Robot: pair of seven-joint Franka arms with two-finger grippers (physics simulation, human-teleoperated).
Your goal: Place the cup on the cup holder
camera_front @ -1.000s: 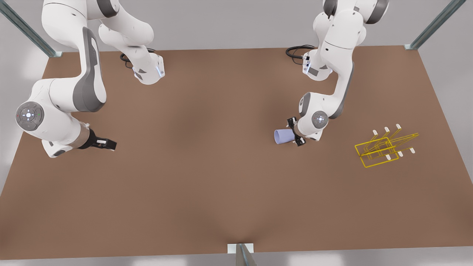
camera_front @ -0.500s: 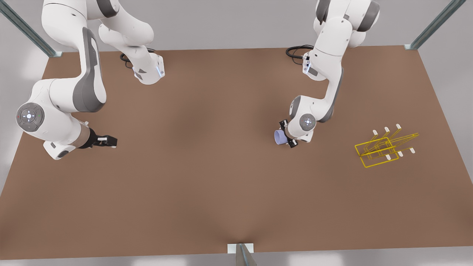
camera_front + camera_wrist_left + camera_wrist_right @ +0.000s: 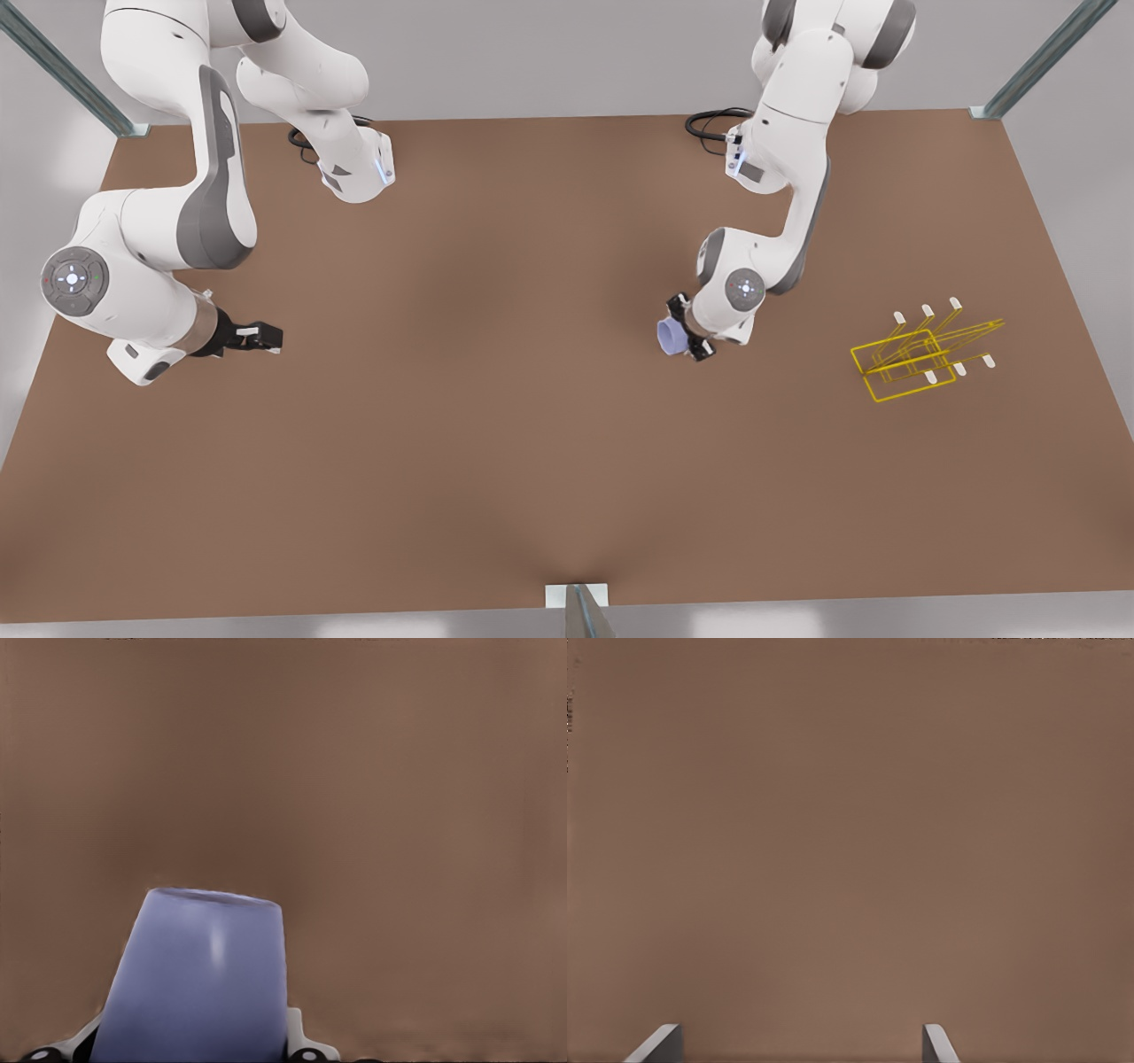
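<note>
Lavender cup (image 3: 670,336) sits clamped between the fingers of the left end effector (image 3: 689,331), well to the front view's left of the yellow wire cup holder (image 3: 921,354) on the brown bench (image 3: 496,443). Its long axis lies roughly level, its open rim pointing away from the cup holder. The right end effector (image 3: 257,338) waits far beyond the cup from the holder, fingers spread wide, holding nothing.
</note>
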